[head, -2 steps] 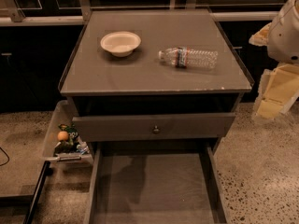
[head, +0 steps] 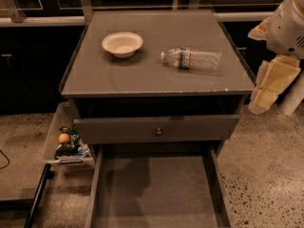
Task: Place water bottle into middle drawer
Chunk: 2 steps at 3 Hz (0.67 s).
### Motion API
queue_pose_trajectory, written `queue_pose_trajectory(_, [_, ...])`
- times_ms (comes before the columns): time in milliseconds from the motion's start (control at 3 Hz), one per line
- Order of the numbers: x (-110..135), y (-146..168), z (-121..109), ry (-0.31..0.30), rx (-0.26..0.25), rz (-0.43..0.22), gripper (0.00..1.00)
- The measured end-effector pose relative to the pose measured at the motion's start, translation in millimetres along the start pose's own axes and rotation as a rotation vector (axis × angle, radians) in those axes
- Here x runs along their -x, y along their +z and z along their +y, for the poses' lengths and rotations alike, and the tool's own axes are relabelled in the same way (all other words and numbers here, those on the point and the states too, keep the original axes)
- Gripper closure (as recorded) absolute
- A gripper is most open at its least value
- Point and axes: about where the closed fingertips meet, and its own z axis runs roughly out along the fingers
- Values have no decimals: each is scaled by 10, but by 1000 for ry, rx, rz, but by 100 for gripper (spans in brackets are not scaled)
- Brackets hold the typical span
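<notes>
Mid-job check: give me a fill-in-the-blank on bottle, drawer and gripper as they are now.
The small clear ribbed plastic water bottle lies on its ____ on the grey cabinet top.
The white round bowl sits to its ____ in the camera view.
The wide shallow grey middle drawer is pulled ____.
The pale gripper hangs beyond the cabinet's ____ edge in the camera view.
Missing: side; left; open; right.

The arm (head: 289,27) is cut off by the picture's right edge above the gripper (head: 260,101), seen just beyond the right edge of the tabletop (head: 156,82). The middle drawer (head: 156,194) is cut off at the bottom. The label (head: 184,58) on the water bottle (head: 204,60) cannot be read.
</notes>
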Motion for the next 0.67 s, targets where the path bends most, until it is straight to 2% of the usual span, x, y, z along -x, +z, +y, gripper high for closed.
queue_pose_trajectory(333, [1,1,-1,0,0,0,0])
queue_pose_trajectory(667, [47,134,-127,-4,-4,-21,0])
